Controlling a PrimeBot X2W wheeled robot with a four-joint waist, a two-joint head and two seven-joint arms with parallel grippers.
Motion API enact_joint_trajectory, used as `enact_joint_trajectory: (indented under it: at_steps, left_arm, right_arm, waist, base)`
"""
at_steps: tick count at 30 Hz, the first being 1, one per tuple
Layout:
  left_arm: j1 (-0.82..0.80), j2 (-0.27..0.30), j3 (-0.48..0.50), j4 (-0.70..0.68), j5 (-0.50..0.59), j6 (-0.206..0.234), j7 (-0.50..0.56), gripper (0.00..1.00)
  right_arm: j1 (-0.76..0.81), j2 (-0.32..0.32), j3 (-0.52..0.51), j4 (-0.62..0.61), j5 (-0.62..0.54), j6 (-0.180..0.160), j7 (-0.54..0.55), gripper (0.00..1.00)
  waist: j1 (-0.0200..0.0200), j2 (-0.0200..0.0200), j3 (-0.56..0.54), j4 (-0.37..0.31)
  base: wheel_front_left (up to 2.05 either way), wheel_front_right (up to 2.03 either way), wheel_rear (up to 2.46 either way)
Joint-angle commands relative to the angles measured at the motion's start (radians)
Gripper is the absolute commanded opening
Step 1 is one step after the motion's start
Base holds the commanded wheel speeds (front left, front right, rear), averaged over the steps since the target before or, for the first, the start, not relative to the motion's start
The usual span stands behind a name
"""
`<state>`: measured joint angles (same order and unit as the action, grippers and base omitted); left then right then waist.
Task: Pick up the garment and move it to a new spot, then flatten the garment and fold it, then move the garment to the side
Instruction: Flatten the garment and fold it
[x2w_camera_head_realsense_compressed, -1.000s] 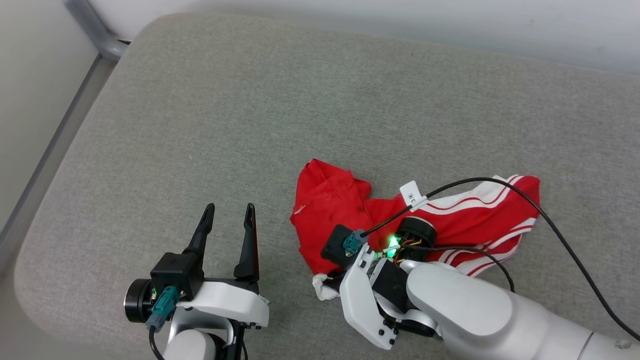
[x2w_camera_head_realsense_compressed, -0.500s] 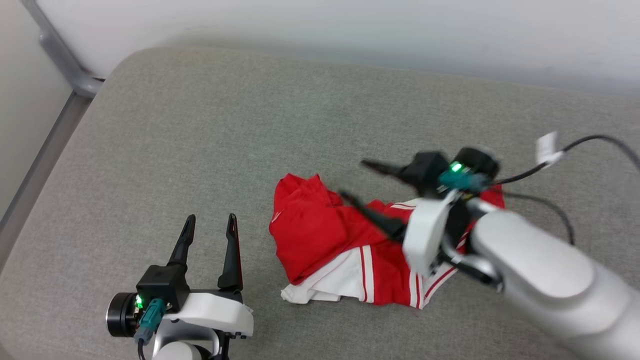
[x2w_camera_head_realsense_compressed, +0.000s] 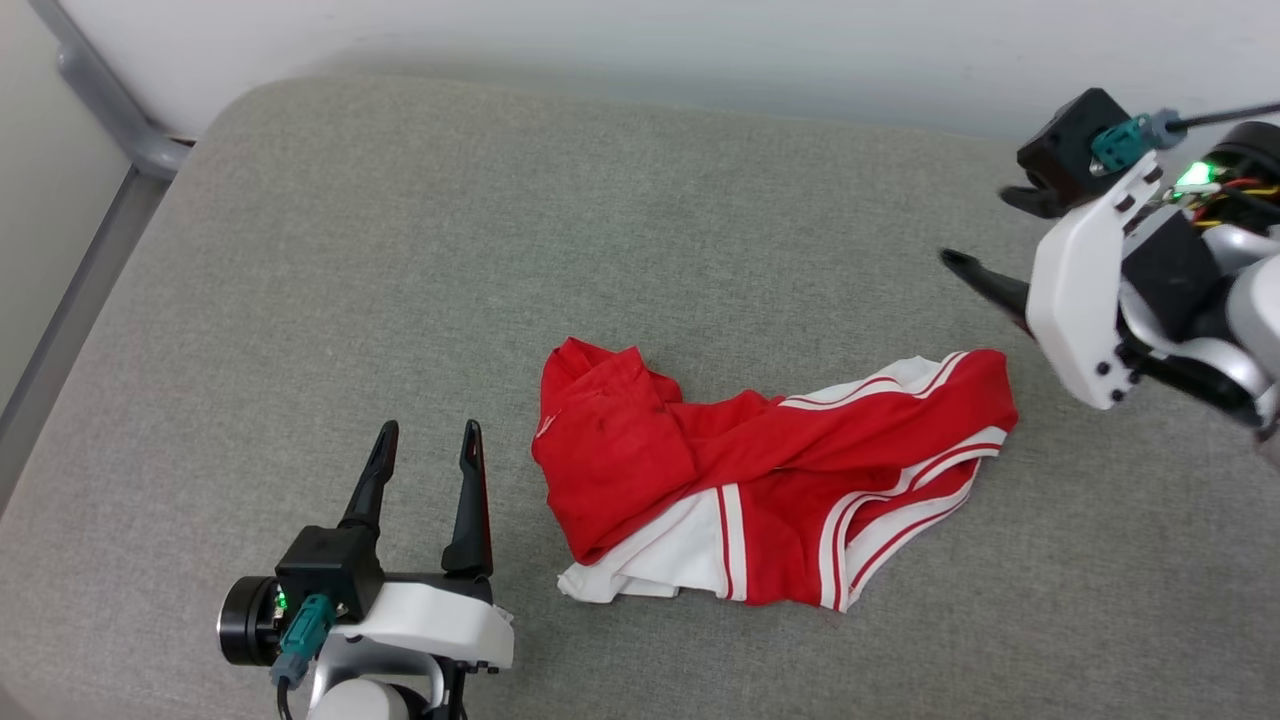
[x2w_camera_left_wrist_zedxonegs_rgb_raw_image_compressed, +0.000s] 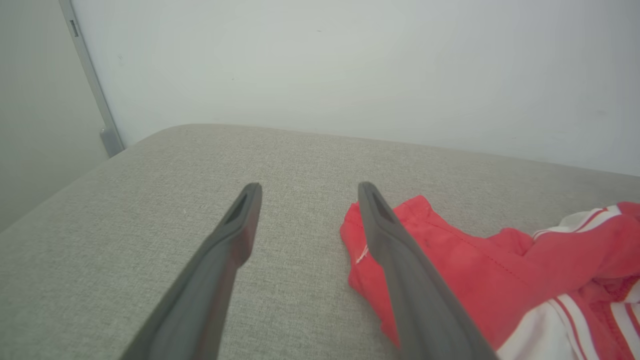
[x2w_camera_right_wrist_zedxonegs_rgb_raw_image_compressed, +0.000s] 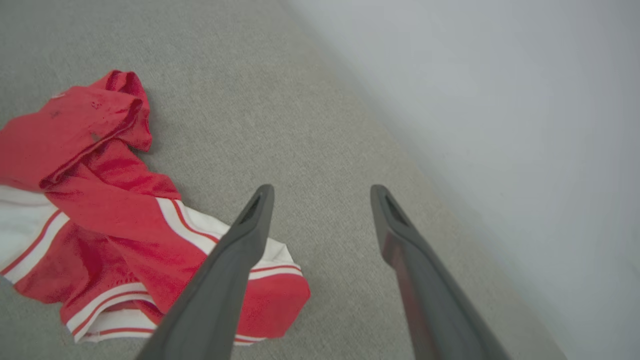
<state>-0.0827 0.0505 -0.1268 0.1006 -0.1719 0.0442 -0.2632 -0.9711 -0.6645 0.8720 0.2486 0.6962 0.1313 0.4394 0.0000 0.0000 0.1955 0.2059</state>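
garment (x2w_camera_head_realsense_compressed: 760, 470): crumpled heap, long axis left to right; just right of my left jaws, right jaws farther; both wide open, empty.

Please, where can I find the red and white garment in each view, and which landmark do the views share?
Head view: the garment lies crumpled near the centre, on the grey cushion.
Left wrist view: lower right, partly behind a finger of the left claw.
Right wrist view: left side, partly behind a finger of the right claw.
Shared landmark: the grey cushion's far edge meeting the pale wall.
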Motion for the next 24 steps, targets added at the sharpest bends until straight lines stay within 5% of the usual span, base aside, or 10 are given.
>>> enact_joint_trajectory:
  at_steps: [1, 6, 10, 17, 24]
  left_arm:
    - [-0.013, -0.001, -0.007, 0.001, -0.008, -0.002, -0.002, 1.00]
    - [-0.034, -0.001, -0.030, -0.002, -0.026, 0.007, -0.002, 1.00]
    - [-0.056, -0.001, -0.053, -0.004, -0.041, 0.011, -0.002, 1.00]
    - [-0.093, -0.001, -0.084, -0.009, -0.062, 0.018, -0.002, 1.00]
    - [-0.104, 0.000, -0.087, 0.000, -0.064, 0.024, -0.002, 1.00]
  right_arm:
    - [-0.044, -0.035, 0.024, -0.015, 0.040, -0.001, 0.097, 1.00]
    - [-0.105, -0.105, 0.091, -0.006, 0.144, -0.001, 0.354, 1.00]
    - [-0.123, -0.100, 0.115, 0.045, 0.202, -0.001, 0.481, 1.00]
    - [-0.092, -0.035, 0.111, 0.178, 0.199, -0.001, 0.475, 1.00]
    - [0.014, 0.004, 0.210, 0.275, 0.173, -0.001, 0.466, 1.00]
  waist:
    - [0.0000, 0.0000, 0.014, 0.012]
    - [0.0000, 0.0000, 0.052, 0.041]
    - [0.0000, 0.0000, 0.084, 0.065]
    - [0.0000, 0.0000, 0.144, 0.105]
    - [0.0000, 0.0000, 0.161, 0.107]
  base:
    - [0.00, 0.00, 0.00]
    - [0.00, 0.00, 0.00]
    - [0.00, 0.00, 0.00]
    - [0.00, 0.00, 0.00]
    - [0.00, 0.00, 0.00]
